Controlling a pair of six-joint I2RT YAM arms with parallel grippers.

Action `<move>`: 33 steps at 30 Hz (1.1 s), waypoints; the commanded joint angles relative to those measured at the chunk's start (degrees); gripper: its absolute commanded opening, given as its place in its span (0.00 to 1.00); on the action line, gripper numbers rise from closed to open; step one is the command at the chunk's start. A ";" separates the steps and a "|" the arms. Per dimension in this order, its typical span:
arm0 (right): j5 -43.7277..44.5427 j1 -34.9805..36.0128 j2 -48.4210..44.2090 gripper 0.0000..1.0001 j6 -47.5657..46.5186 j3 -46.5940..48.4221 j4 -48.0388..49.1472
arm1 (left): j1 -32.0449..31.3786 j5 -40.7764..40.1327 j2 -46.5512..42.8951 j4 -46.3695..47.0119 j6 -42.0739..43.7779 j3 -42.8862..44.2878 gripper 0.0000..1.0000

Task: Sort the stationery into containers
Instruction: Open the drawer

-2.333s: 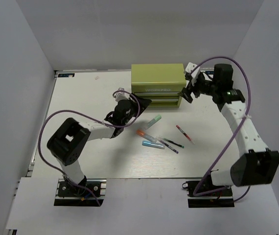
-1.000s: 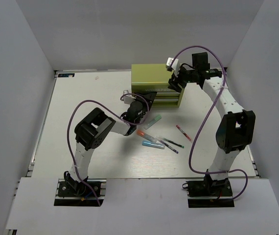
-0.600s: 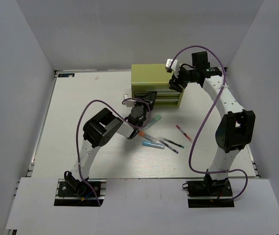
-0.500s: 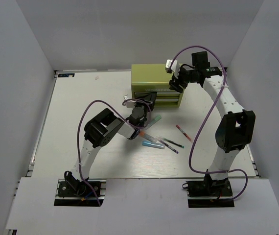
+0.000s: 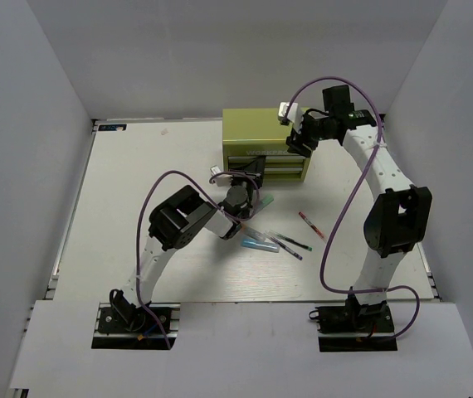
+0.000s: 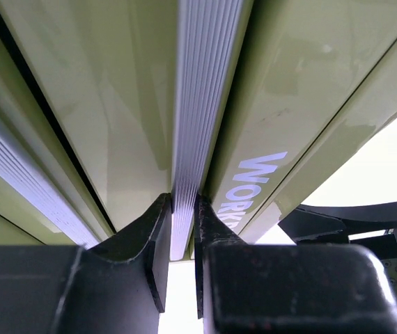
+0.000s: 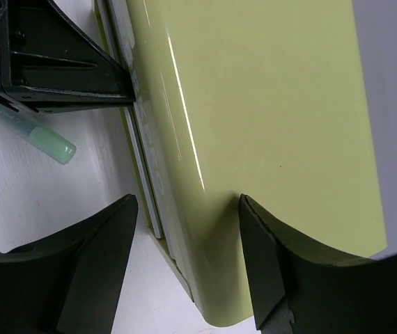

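Note:
The lime-green toolbox point(image 5: 265, 128) stands at the back of the table, its two drawers point(image 5: 265, 168) in its front face. My left gripper point(image 5: 249, 172) point(image 6: 182, 223) is shut on the silver ribbed drawer handle point(image 6: 191, 104), with one black finger on each side. My right gripper point(image 5: 296, 137) point(image 7: 188, 202) is part shut on the toolbox's front right top edge point(image 7: 268, 125), holding the toolbox. On the table lie the mint-green highlighter point(image 5: 261, 204) point(image 7: 42, 136), a light-blue highlighter point(image 5: 259, 244), a red pen point(image 5: 311, 225) and dark pens point(image 5: 290, 242). My left arm partly hides the orange-capped one.
White walls close in the table on three sides. The pens lie in a loose group just in front of the toolbox, under and right of my left forearm point(image 5: 220, 220). The two arm bases point(image 5: 133, 319) sit at the near edge.
My left gripper has moved up to the drawer front and closed on the silver handle. The right gripper has moved left and down onto the toolbox's front right corner.

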 commanded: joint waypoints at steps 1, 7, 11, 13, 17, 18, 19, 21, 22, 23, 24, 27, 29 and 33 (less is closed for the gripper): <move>1.00 0.72 1.69 0.65 2.03 0.95 -5.31 | 1.00 -4.51 0.41 1.27 -0.50 0.67 0.03; 4.60 0.98 2.40 0.65 5.37 1.21 -1.97 | 0.47 -5.12 -0.73 1.80 -0.50 -2.50 0.00; 7.41 1.16 3.97 0.65 8.00 2.70 -1.35 | -0.05 -5.65 -1.87 1.80 -0.50 -4.43 0.00; 8.03 1.16 4.76 0.64 9.06 3.41 -1.18 | -0.67 -5.65 -2.40 1.80 -0.50 -5.05 0.00; 10.31 1.24 5.73 0.64 10.47 4.72 -1.00 | -2.07 -5.12 -2.93 2.59 -0.50 -7.33 0.00; 10.66 1.25 5.91 0.64 10.99 4.55 -1.09 | -2.07 -5.12 -2.93 2.59 -0.50 -8.38 0.00; 11.02 1.25 6.09 0.64 11.17 4.73 -1.09 | -2.68 -4.60 -3.72 3.11 -0.50 -8.91 0.00; 11.81 1.33 6.25 0.64 11.44 4.82 -1.00 | -3.39 -4.59 -4.43 3.12 -0.50 -10.49 0.00; 11.98 1.25 6.35 0.64 11.70 4.82 -1.26 | -3.39 -4.59 -5.21 3.64 -0.50 -11.54 0.00; 12.07 1.33 6.44 0.64 11.96 4.73 -1.09 | -3.92 -4.59 -5.22 3.65 -0.50 -12.16 0.00; 12.34 1.25 6.61 0.64 12.05 4.82 -1.09 | -3.92 -4.59 -5.83 4.43 -0.50 -12.69 0.00; 12.69 1.42 6.70 0.64 12.58 4.55 -0.91 | -4.45 -4.07 -7.41 6.10 -0.50 -15.15 0.00; 12.87 1.25 6.79 0.64 13.02 4.64 -1.00 | -4.98 -3.54 -9.16 6.63 -0.50 -17.34 0.00; 13.48 1.33 6.88 0.64 13.46 4.55 -0.56 | -6.11 -3.54 -12.50 6.64 -0.50 -21.04 0.00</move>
